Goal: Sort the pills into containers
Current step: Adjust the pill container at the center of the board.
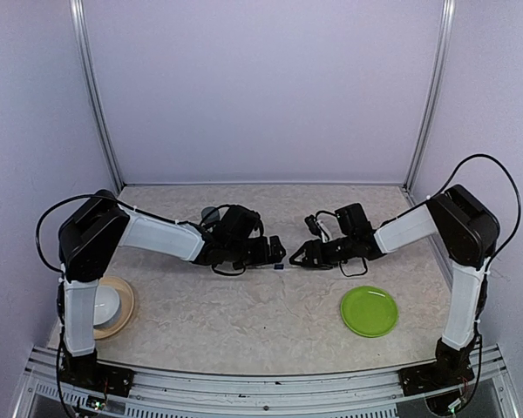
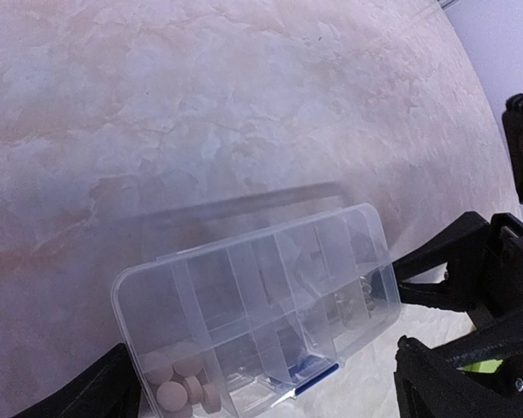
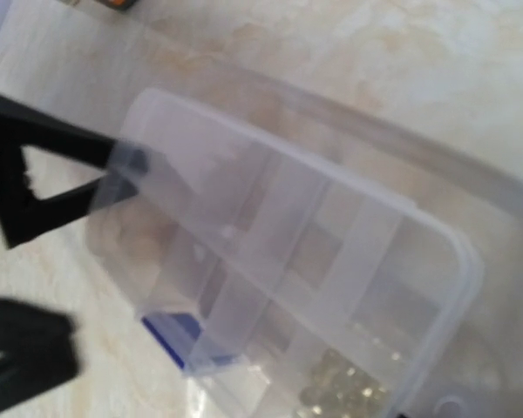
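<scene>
pills: round pinkish tablets, heaped in one end compartment of a clear divided box. a second lot, small pale translucent beads, sits in a compartment at the other end.

left gripper: jaws spread wide. the box lies between its fingers, tablet end by one finger and the opposite end by the other. cannot tell whether the pads press on it.

right gripper: jaws apart, nothing clamped between them. a fingertip is at the bead end of the box. in the left wrist view this gripper reaches in at the bead end.

box: a blue latch is on its long side. in the right wrist view the box's shadow on the table shows behind it.

table: the box is near the middle, about midway between the left and right edges, with the two grippers meeting over it. a green plate lies toward the near right corner. a white bowl on a tan plate is at the near left corner. a gray cap shows just beyond the left arm, toward the far edge; what is under it is hidden.
</scene>
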Available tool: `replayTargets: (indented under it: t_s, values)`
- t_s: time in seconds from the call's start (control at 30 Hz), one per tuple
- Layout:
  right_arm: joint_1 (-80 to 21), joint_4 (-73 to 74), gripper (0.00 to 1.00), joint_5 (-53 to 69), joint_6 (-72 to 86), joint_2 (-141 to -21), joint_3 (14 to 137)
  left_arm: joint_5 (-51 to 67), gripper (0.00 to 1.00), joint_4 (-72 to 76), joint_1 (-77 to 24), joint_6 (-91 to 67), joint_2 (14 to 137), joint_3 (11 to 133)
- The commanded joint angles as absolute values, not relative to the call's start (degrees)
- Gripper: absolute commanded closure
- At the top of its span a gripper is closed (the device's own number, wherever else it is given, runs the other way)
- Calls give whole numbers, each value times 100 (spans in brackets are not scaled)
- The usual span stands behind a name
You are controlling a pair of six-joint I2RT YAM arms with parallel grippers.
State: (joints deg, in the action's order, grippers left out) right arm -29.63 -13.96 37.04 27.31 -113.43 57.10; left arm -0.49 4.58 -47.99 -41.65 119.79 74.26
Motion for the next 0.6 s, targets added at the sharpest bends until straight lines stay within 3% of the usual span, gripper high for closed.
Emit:
replayTargets:
  t_s: [0.0, 0.4, 0.53, 0.57]
  values:
    - [-2938, -873, 35, 3401, 2672, -11030, 5669, -323, 1, 536, -4949, -4004, 11419, 7394]
    - [-2821, -340, 28, 2937, 2230, -10262, 5534, -2325, 1, -391, -5203, -3390, 10759, 7536]
    - [-2822, -214, 21, 2788, 2008, -9566, 5226, -2873, 1, -654, -5283, -3157, 10204, 7369]
    - [-2823, -210, 14, 2750, 1918, -9337, 5123, -2990, 1, -668, -5309, -3071, 10036, 7282]
